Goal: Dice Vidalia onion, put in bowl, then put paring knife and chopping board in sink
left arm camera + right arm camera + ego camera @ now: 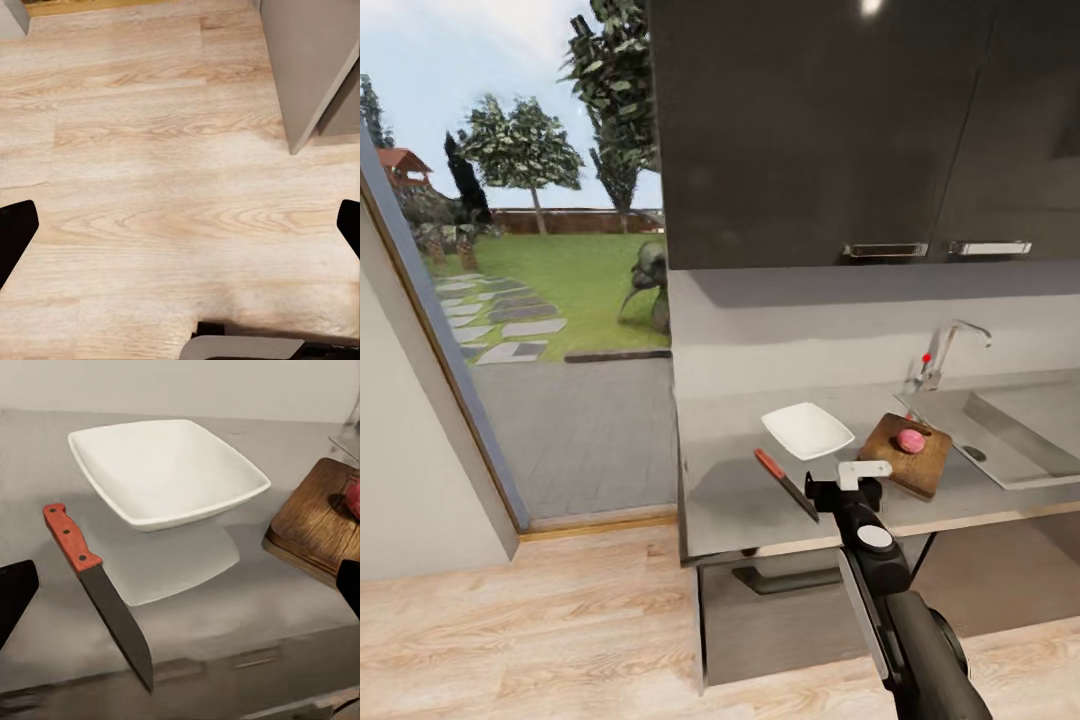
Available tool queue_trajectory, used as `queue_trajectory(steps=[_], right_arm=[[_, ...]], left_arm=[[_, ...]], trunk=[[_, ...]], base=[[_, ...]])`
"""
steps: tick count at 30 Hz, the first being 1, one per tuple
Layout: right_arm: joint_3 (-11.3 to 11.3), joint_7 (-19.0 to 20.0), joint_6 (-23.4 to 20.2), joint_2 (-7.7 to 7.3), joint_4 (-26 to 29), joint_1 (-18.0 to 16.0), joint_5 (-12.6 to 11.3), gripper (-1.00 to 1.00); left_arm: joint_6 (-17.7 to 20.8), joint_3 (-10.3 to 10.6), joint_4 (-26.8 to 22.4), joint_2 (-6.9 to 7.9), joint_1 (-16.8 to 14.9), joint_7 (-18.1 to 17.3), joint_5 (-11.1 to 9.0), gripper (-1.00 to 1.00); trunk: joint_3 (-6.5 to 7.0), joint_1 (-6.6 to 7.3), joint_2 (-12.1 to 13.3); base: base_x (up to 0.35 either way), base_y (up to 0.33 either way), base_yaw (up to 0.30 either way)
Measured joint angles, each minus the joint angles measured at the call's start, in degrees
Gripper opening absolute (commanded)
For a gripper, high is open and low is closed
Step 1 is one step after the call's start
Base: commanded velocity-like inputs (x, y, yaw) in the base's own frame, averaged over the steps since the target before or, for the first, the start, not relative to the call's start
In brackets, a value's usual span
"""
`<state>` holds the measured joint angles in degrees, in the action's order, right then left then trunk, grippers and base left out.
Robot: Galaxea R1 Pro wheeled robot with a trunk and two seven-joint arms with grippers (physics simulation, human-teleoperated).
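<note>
On the grey countertop (730, 500) lies the paring knife (785, 483), red handle away from me and dark blade (120, 626) pointing at the front edge. Behind it stands the white bowl (807, 430), which looks empty in the right wrist view (169, 472). To its right the chopping board (906, 458) carries the whole, pinkish onion (910, 440). The sink (1010, 440) lies beyond the board. My right gripper (840, 490) hovers at the counter's front edge beside the knife, and its fingers are open (180, 589). The open left gripper (180, 225) hangs over the floor.
The chrome tap (950, 350) rises behind the sink. Dark wall cabinets (860, 130) hang above the counter. A glass door (530, 300) to the garden is at the left. Light wood floor (150, 187) lies below, with a grey cabinet panel (307, 67) nearby.
</note>
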<state>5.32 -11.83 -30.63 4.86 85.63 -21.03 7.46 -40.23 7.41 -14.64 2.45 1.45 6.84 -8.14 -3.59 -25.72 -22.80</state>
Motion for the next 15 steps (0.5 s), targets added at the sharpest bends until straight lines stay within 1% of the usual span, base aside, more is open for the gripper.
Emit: queue_trajectory(steps=[4, 10, 15], right_arm=[[0.0, 0.0, 0.1, -0.02, -1.1, 0.0, 0.0, 1.0], [-0.2, 0.0, 0.3, -0.03, -3.1, 0.0, -0.2, 1.0], [-0.3, 0.0, 0.6, -0.14, -3.5, 0.0, -1.5, 1.0]], left_arm=[[0.0, 0.0, 0.0, 0.01, 0.0, 0.0, 0.0, 1.0], [0.0, 0.0, 0.0, -0.01, 0.0, 0.0, 0.1, 1.0], [0.0, 0.0, 0.0, -0.03, 0.0, 0.0, 0.1, 1.0]], trunk=[[0.0, -0.01, 0.0], [0.0, -0.02, 0.0], [0.0, -0.02, 0.0]], base=[[0.178, 0.145, 0.0], [0.029, 0.025, 0.0], [0.003, 0.003, 0.0]])
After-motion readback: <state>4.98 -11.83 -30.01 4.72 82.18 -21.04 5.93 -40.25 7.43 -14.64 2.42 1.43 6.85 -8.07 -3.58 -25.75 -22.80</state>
